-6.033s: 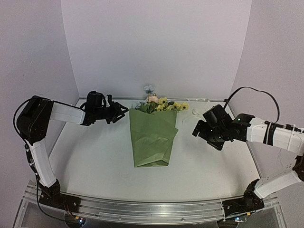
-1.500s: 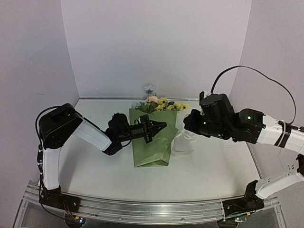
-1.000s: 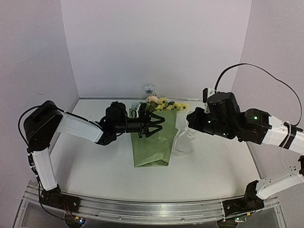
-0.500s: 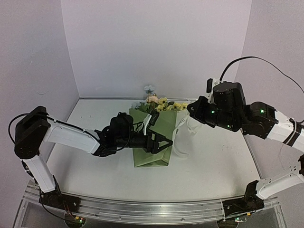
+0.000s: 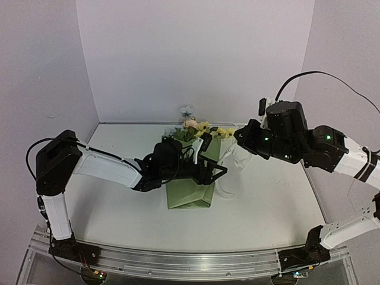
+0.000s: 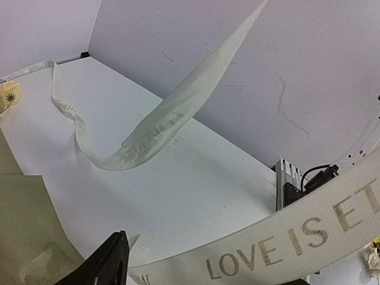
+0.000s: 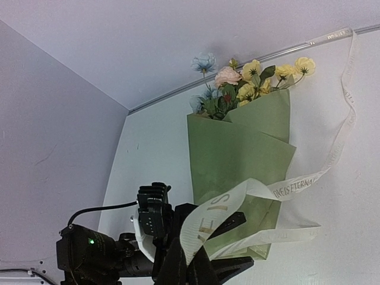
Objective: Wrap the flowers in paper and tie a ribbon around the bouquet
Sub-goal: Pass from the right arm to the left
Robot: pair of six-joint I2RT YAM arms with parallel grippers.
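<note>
The bouquet lies mid-table: olive-green paper (image 5: 189,189) (image 7: 237,148) folded round the flowers (image 5: 202,129) (image 7: 249,77), whose yellow, pink and blue blooms point to the back wall. My right gripper (image 5: 237,138) (image 7: 191,267) hovers right of the blooms, shut on the cream ribbon (image 5: 227,178) (image 7: 214,208). The ribbon loops down beside the paper and trails to the back right. My left gripper (image 5: 215,172) (image 7: 234,243) reaches across the paper's lower half, jaws open. In the left wrist view the lettered ribbon (image 6: 285,243) crosses just ahead of its finger (image 6: 113,261).
Grey walls stand close on three sides. A metal strip (image 7: 309,41) runs along the foot of the back wall. The arms' mounting rail (image 5: 178,261) lies along the near table edge. The right arm's black cable (image 5: 332,77) arcs above it.
My left gripper has slid rightward over the paper to the hanging ribbon and opened wider. The right gripper rose slightly, still shut on the ribbon, then held still.
</note>
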